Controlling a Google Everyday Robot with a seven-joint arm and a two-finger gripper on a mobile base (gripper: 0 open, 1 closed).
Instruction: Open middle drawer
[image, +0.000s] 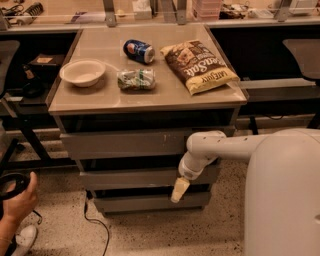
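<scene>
The middle drawer (130, 178) is the wide grey front between the top drawer front (125, 144) and the bottom drawer front (145, 202). It looks pushed in, about flush with the others. My gripper (179, 190) hangs pale and pointing down from the white arm (220, 147). It is in front of the right part of the middle drawer, at its lower edge, over the dark gap above the bottom drawer.
On the cabinet top (90, 100) lie a white bowl (82, 72), a crumpled green packet (136, 79), a blue can (138, 50) and a brown chip bag (200, 65). A person's hand (17, 200) is at lower left. A cable (97, 225) runs on the floor.
</scene>
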